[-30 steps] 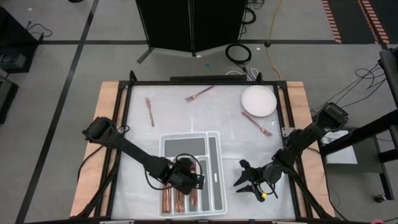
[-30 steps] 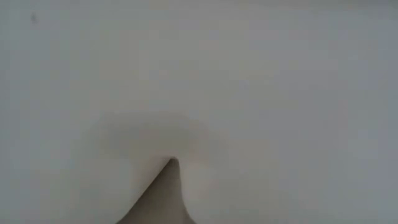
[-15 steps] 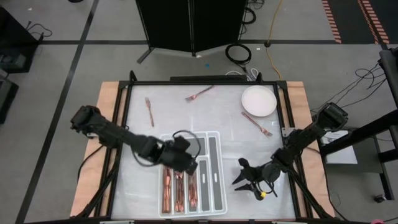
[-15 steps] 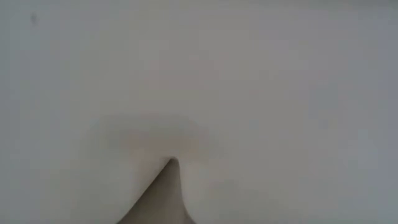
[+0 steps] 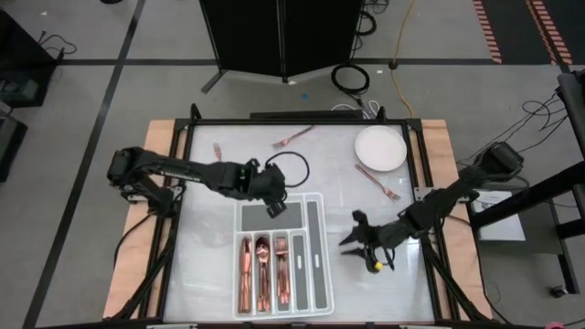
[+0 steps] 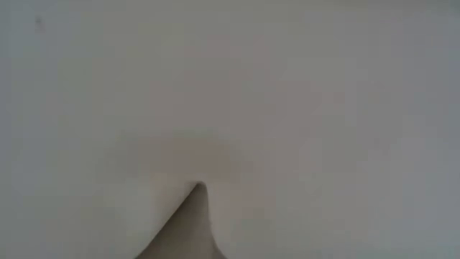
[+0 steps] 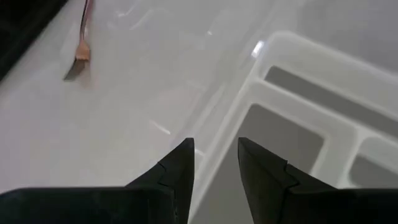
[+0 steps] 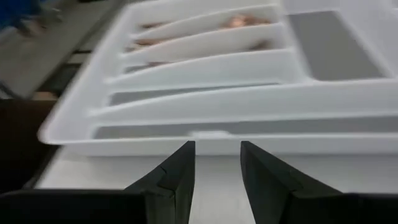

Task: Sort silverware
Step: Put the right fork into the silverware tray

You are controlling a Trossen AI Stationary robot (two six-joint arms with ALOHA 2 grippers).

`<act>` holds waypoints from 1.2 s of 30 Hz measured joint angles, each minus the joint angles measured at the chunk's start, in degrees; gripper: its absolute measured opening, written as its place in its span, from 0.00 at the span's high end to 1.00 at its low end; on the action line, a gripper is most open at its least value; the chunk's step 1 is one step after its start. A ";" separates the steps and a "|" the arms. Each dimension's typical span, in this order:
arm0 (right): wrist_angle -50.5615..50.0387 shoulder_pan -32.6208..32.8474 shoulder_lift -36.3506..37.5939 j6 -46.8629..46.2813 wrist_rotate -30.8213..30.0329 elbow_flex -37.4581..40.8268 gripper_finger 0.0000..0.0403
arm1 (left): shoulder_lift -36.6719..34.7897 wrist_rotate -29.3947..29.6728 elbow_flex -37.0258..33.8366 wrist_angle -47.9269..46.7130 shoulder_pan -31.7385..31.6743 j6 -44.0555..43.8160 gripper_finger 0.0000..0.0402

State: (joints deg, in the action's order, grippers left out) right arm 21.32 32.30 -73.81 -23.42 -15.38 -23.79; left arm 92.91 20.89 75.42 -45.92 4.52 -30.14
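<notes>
While three slots of the white divided tray (image 5: 313, 239) already hold copper silverware (image 5: 262, 271), we count three pieces loose on the table (image 5: 329, 174): one fork (image 5: 219, 156) just beyond and left of the left gripper's (image 5: 275, 208) jaws, one fork (image 5: 292, 137) farther ahead, one fork (image 5: 377, 182) beside the round plate (image 5: 379, 147). Left jaws: slightly parted, empty, over the tray's far edge, probably bound outward for another piece. Right gripper (image 5: 358, 245): jaws slightly parted, empty, already moving beside the tray's right wall. Surface: glossy white, wood-edged. Room: grey floor, cables (image 5: 350, 77). Low view shows us nothing legible.
</notes>
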 joint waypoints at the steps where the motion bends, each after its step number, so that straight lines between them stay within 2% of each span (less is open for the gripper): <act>1: -3.16 -1.18 2.13 0.21 0.00 0.00 0.71 | -0.29 -0.69 -0.01 -0.41 -0.55 2.23 0.69; 8: -25.61 -14.87 16.91 0.14 0.37 0.00 0.71 | -5.52 -6.00 -4.28 0.56 -4.42 12.99 0.69; 12: -38.87 -26.17 23.12 -1.64 1.59 0.00 0.71 | -12.46 -6.57 -11.59 5.21 -7.64 15.09 0.69; 15: -45.48 -35.32 24.98 -3.34 4.59 0.00 0.70 | -18.08 -10.30 -18.99 12.45 -10.30 15.11 0.69; 19: -50.42 -45.44 24.19 -2.71 5.70 0.00 0.68 | -24.05 -15.37 -28.03 21.83 -12.63 15.06 0.69; 22: -49.50 -51.43 22.34 -0.53 8.29 -0.51 0.65 | -26.69 -16.11 -31.91 25.37 -12.96 13.72 0.69; 26: -49.96 -57.14 17.87 1.97 8.27 -0.84 0.60 | -29.74 -16.18 -34.98 29.34 -11.31 12.91 0.69; 28: -49.54 -58.86 15.20 3.05 8.32 -0.84 0.59 | -31.19 -15.89 -36.32 32.30 -10.09 13.98 0.69; 34: -49.06 -59.74 9.82 4.90 9.70 -0.81 0.58 | -33.03 -10.49 -42.98 50.60 -6.84 14.99 0.69; 36: -48.89 -59.61 9.10 4.81 10.12 -0.81 0.58 | -33.10 -10.29 -43.92 53.16 -6.41 16.27 0.69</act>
State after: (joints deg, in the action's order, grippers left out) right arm -27.57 -27.31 -64.71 -18.62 -5.26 -24.60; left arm 59.81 10.61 31.50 7.24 -1.90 -13.88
